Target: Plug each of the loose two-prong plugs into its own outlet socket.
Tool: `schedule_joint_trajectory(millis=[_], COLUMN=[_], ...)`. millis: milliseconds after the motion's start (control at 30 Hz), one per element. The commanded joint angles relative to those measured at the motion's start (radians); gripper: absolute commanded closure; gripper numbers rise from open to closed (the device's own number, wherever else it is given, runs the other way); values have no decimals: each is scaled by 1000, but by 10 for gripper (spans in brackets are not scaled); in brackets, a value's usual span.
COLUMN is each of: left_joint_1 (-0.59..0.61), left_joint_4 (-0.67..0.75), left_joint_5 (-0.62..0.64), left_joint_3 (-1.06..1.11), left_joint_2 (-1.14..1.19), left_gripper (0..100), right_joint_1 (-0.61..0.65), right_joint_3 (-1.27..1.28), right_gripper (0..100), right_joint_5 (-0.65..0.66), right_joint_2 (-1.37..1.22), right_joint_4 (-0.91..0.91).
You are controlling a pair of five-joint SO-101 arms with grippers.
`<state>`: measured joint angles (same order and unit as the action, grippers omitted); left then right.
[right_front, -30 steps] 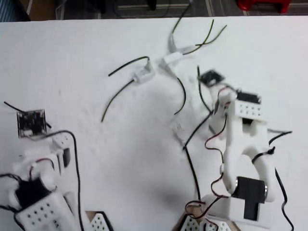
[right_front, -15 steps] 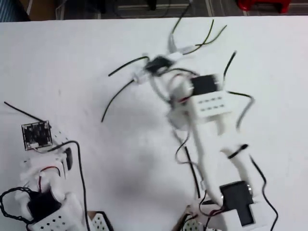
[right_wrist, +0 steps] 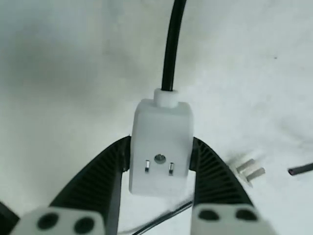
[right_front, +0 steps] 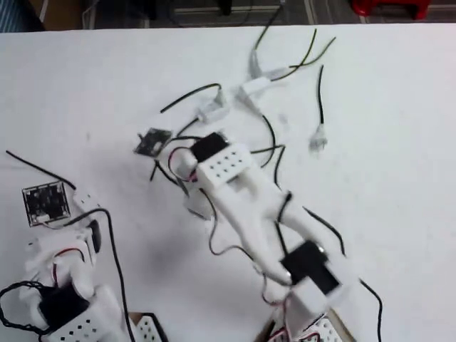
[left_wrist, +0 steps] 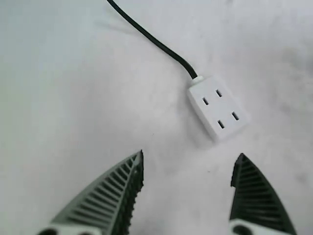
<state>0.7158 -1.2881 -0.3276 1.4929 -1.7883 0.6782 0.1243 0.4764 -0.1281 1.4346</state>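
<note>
My right gripper (right_wrist: 161,143) is shut on a white connector block (right_wrist: 159,147) with a black cord. The block's face, with two short metal marks and a round dot, is turned to the camera. The two prongs of a loose plug (right_wrist: 250,169) lie on the table just beside it. In the high view the right arm (right_front: 224,167) stretches across the middle of the table. My left gripper (left_wrist: 190,155) is open, just short of a white double outlet (left_wrist: 217,107) lying flat with its slots up; this outlet (right_front: 85,201) is at the table's left. Another loose plug (right_front: 317,140) lies at the right.
Two white connectors (right_front: 212,108) (right_front: 255,87) with tangled black cords lie at the back centre. More cords trail under the right arm and along the left arm (right_front: 64,285). The table's front edge is close to both arm bases.
The right arm has swung from the table's right side to its middle-left. A plug with its cord now lies at the right. The left arm has barely shifted.
</note>
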Motion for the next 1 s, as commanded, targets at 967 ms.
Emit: schedule_joint_trajectory(millis=[967], left_joint_1=[13], left_joint_4=[14], left_joint_5=[2], left_joint_3=[3], left_joint_2=[-7], left_gripper=[710], right_joint_1=[-84], right_joint_3=[-20], right_gripper=[769], right_joint_5=[75], right_joint_2=[-120], right_joint_4=[-119])
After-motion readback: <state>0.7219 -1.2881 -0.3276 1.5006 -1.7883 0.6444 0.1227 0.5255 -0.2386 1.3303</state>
